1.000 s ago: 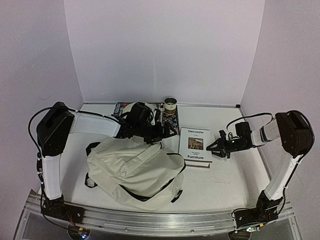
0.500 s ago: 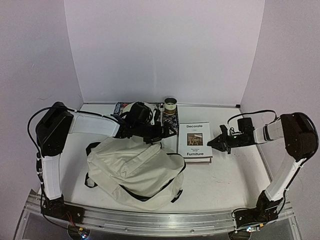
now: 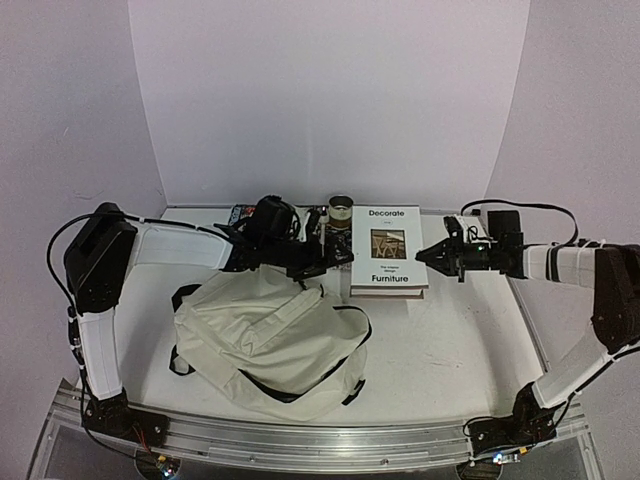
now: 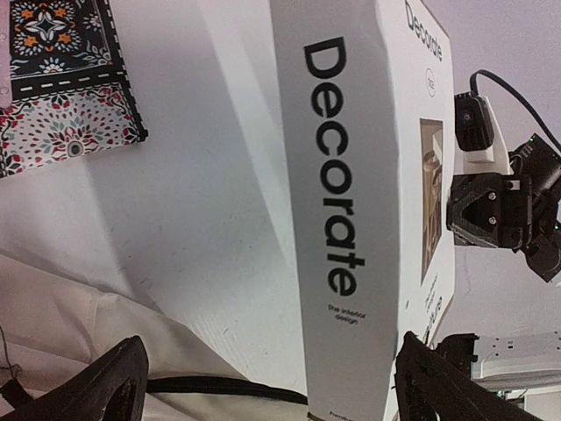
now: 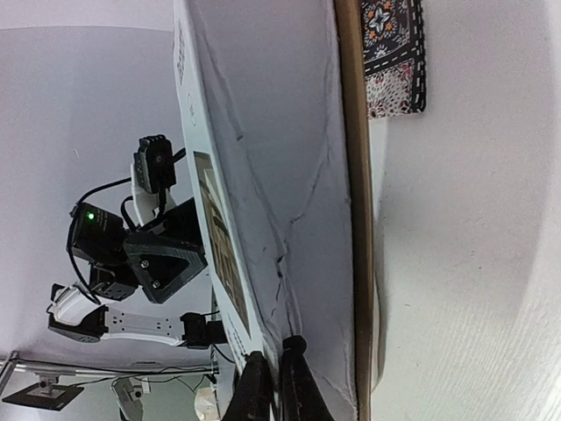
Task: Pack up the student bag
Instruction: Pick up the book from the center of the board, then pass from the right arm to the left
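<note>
The student bag lies slumped in the middle of the table, cream with black trim, and its fabric fills the lower left of the left wrist view. A white book titled "Decorate Furniture" is tilted up behind it, right side raised. My right gripper is shut on the right edge of its front cover. My left gripper stands wide open above the bag's top edge. The book's spine is just ahead of its fingers.
A patterned cloth item lies flat at the back, beside the book. A small round roll stands by the back wall. White walls close the table on three sides.
My right gripper has shut on the book's cover edge. It has carried the book back, tilting it up. The left arm has shifted slightly.
</note>
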Available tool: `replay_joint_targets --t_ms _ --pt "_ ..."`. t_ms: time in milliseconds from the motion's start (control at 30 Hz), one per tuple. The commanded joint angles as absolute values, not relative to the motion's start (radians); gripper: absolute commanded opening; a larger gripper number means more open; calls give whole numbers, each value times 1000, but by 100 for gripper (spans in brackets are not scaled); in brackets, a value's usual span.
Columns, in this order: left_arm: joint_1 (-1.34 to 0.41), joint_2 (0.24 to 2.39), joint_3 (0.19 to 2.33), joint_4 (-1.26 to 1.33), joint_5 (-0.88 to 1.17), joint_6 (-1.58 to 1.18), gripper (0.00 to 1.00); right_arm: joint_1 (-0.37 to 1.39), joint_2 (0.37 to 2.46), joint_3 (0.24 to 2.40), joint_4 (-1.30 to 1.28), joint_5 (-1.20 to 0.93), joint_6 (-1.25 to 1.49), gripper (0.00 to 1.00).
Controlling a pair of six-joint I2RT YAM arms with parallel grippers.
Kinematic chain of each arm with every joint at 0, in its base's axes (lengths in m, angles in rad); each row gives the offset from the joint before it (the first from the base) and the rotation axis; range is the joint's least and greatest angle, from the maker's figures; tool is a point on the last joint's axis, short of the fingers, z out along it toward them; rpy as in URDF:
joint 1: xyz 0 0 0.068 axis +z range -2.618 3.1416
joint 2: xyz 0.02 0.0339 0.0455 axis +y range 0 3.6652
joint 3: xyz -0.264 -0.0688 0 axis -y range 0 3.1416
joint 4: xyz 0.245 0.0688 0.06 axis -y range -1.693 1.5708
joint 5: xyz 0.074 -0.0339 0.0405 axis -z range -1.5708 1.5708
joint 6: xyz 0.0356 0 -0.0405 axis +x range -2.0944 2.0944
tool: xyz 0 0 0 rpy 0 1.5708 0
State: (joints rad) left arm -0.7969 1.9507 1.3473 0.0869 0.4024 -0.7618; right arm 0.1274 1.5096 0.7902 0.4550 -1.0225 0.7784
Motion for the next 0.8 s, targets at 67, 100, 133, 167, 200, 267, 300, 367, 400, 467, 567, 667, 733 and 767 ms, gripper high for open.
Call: replay_joint_targets --t_ms 67,100,133,167,200,267,300,367,400,467,567,667,733,767 --pt "-794 1885 1384 166 489 -771 99 178 1438 852 507 -1095 824 0" --pt "-791 1882 1384 170 499 -773 99 185 1436 857 509 -1099 825 0" --pt "-787 1876 1382 180 513 -777 99 193 1434 862 510 -1101 827 0" --pt "-782 1871 1376 192 523 -781 99 200 1431 865 512 -1101 830 0" --pt "-774 1864 1365 210 538 -791 99 208 1429 869 516 -1103 832 0" --pt "-761 1850 1339 269 572 -815 96 222 1426 876 523 -1107 835 0" --pt "-754 1846 1331 298 589 -825 95 230 1425 879 526 -1110 836 0" --pt "-744 1833 1314 336 618 -844 92 241 1425 886 534 -1119 838 0" --pt "-740 1826 1306 353 628 -850 91 246 1425 889 538 -1122 840 0" --pt "-729 1812 1290 392 650 -865 90 254 1424 893 552 -1130 849 0" --pt "-710 1795 1263 462 688 -900 87 269 1419 903 570 -1142 857 0" --pt "-704 1788 1255 492 706 -916 81 286 1417 917 578 -1147 862 0" --pt "-704 1790 1254 510 721 -925 78 298 1418 924 582 -1150 862 0" --pt "-704 1790 1252 520 728 -931 76 303 1419 928 583 -1151 862 0"
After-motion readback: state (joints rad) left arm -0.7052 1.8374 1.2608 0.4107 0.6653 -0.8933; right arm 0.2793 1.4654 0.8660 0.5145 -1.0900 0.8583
